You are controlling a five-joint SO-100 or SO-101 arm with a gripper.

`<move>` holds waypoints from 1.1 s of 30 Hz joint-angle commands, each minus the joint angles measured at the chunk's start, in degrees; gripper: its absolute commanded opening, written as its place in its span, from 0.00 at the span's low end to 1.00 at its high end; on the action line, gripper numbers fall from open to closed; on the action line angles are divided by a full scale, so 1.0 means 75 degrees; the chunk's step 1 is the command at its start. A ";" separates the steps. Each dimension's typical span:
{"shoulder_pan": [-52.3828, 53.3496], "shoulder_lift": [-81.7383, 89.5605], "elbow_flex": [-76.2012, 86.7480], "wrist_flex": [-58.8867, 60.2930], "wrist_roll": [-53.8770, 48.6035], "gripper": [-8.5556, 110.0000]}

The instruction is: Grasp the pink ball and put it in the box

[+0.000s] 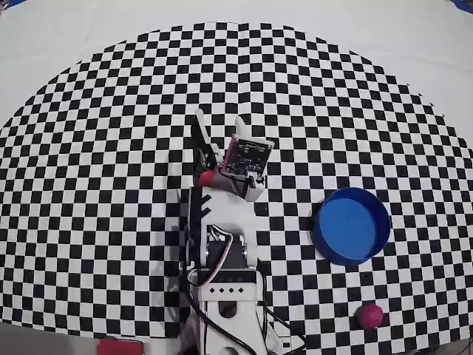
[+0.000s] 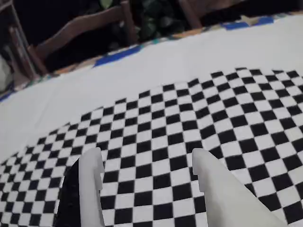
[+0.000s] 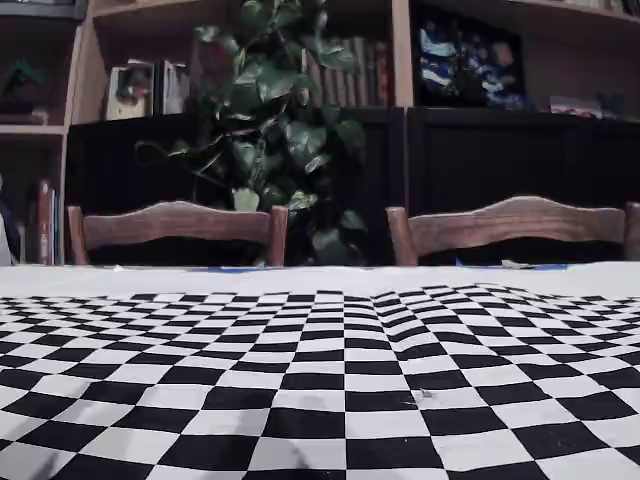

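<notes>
From my remote seat I see a worktop point(image 1: 414, 52) draped in white cloth, with a black-and-white checkered mat point(image 1: 111, 185) spread over most of it; in the overhead view the mat's far edge runs in an arc. The fixed view looks low across the checks toward 2 wooden chairs point(image 3: 180, 225), a leafy potted plant point(image 3: 275, 110) and dark bookshelves point(image 3: 130, 90) behind.

The box point(image 1: 350, 225) is a round, shallow, bright blue container with a thin upright rim, sitting on the mat at the right of the overhead view. The pink ball point(image 1: 369, 316) is a small matte magenta sphere lying on the mat just below and right of the box, apart from it and well away from the arm. Neither shows in the wrist or fixed views.

The white arm point(image 1: 222, 251) enters from the bottom edge of the overhead view, its base cut off there, and reaches toward the mat's centre, with wires looping over its joints and a bare circuit board near the wrist. The pincer point(image 2: 147, 165) stands with its 2 smooth white fingers point(image 2: 90, 189) spread wide apart above bare checks, holding nothing. A small pink-red part point(image 1: 208, 177) on the arm is hard to make out.
</notes>
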 commanded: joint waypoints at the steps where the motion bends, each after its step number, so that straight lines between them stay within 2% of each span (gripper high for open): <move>1: 0.0070 -0.0070 0.0059 -0.0012 -0.0891 0.25; 6: 0.0141 -0.0070 0.0059 -0.0035 -0.1770 0.25; 33: 0.1723 -0.0164 0.0059 -0.0070 -0.1770 0.25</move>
